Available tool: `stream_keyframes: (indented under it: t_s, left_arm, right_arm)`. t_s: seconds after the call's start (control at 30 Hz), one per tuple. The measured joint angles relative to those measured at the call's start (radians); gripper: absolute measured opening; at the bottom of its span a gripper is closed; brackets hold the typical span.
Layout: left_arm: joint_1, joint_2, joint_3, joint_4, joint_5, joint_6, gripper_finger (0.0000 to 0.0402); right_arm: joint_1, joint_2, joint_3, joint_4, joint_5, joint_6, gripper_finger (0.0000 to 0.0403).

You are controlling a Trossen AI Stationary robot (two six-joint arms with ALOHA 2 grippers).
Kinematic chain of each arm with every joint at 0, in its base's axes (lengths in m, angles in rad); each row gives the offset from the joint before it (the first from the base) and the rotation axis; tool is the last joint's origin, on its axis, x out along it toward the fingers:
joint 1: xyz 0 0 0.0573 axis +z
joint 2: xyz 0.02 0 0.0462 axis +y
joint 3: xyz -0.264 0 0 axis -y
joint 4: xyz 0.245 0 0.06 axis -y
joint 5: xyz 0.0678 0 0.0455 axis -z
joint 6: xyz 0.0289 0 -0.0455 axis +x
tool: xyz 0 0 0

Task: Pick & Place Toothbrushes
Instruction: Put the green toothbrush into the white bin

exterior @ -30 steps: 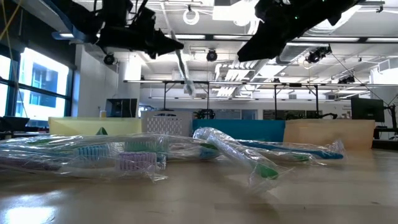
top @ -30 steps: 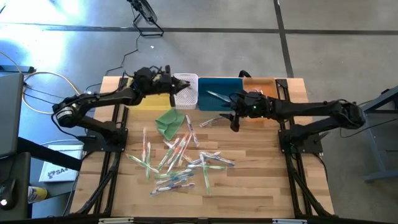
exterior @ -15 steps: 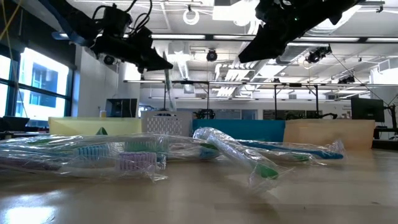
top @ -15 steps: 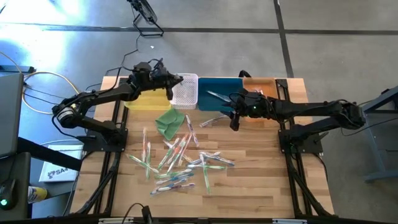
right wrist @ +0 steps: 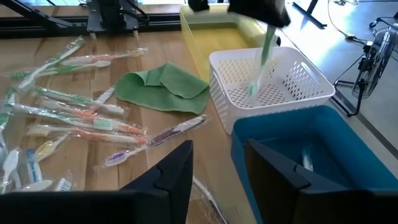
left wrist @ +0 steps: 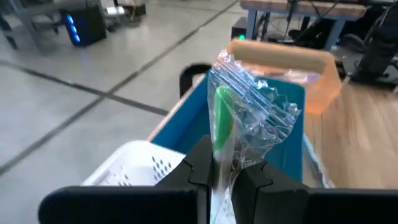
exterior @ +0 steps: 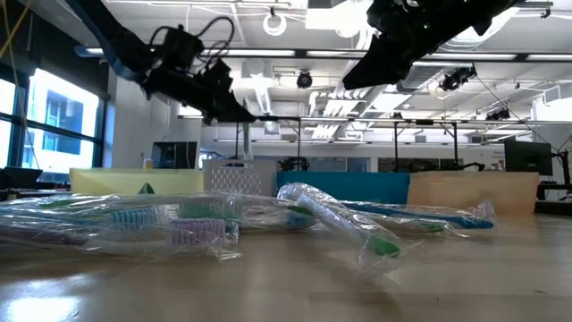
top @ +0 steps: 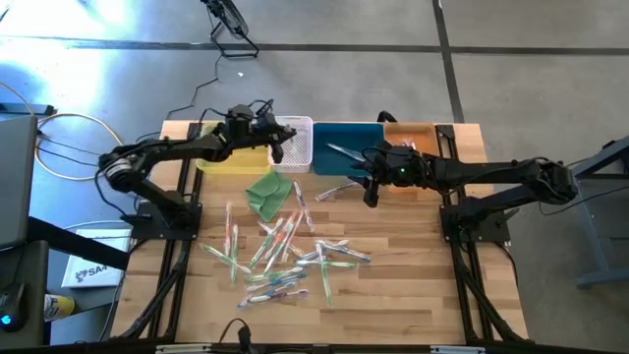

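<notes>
Sorting barely begun: one green toothbrush [right wrist: 260, 62] is gripped by the left gripper [top: 278, 147] over the white basket [right wrist: 292, 78].
The pile of toothbrushes [top: 280, 251] is left well short of that basket; the right gripper [top: 370, 190], beside it, is seen parted and empty.

Toothbrushes [top: 280, 258] lie mid-table; cloth [top: 269, 191] behind them, bins [top: 356, 157] along the far edge

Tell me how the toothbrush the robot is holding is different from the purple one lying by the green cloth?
The held green toothbrush hangs upright over the white basket, pinched in the shut left gripper. The purple toothbrush lies flat on the table, and no gripper touches it. One handle is green, the other purple. Both sit in clear shiny wrappers.
</notes>
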Motion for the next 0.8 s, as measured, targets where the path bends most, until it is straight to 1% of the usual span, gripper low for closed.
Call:
stream_keyframes:
  t_s: [0.13, 0.23, 0.4, 0.47, 0.57, 0.8]
  left_arm:
    - [0.0, 0.058, 0.0, 0.061, 0.012, -0.046, 0.0022]
    - [0.0, 0.084, 0.0, 0.058, 0.023, -0.071, 0.0022]
    - [0.0, 0.097, 0.0, 0.061, 0.021, -0.09, 0.0023]
    - [0.0, 0.097, 0.0, 0.058, 0.001, -0.091, 0.003]
    - [0.0, 0.098, 0.0, 0.056, -0.035, -0.095, 0.0055]
    - [0.001, 0.098, 0.0, 0.054, -0.105, -0.092, 0.0143]
  right_arm:
    - [0.001, 0.0, 0.0, 0.0, 0.0, 0.0, 0.0136]
    - [0.001, 0.0, 0.0, 0.0, 0.0, 0.0, 0.0136]
    - [0.001, 0.0, 0.0, 0.0, 0.0, 0.0, 0.0136]
    - [0.001, 0.0, 0.0, 0.0, -0.001, 0.0, 0.0136]
    - [0.001, 0.0, 0.0, 0.0, 0.0, 0.0, 0.0136]
    - [0.001, 0.0, 0.0, 0.0, -0.001, 0.001, 0.0136]
